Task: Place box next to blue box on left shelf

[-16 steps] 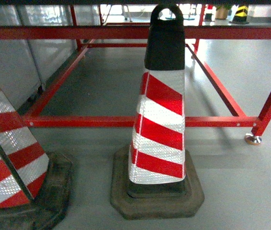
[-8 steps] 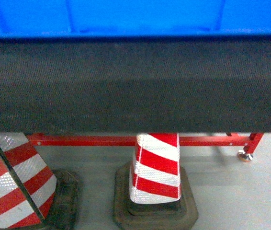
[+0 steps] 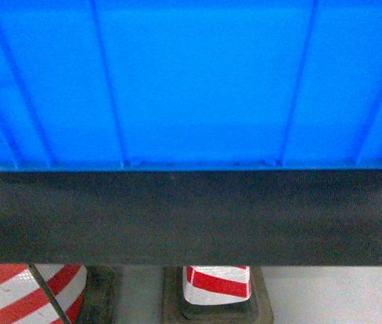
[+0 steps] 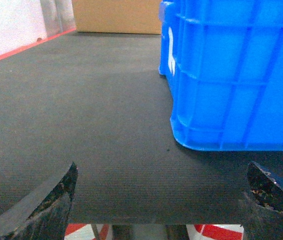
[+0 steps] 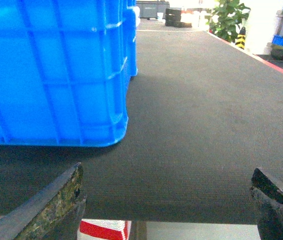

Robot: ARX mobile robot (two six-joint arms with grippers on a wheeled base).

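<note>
Head view has risen from cones under the red frame to the box point(image 3: 191, 81), standing at the dark mat's point(image 3: 191, 216) near edge; both grippers point(image 4: 156, 200) point(image 5: 166, 200) spread wide, empty, flanking it—pickup pending.

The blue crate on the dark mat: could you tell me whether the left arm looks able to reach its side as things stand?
Probably yes. The left gripper is open and low at the near edge of the mat, with bare mat between it and the crate. Nothing shows in the way; the crate sits ahead and to its right.
</note>
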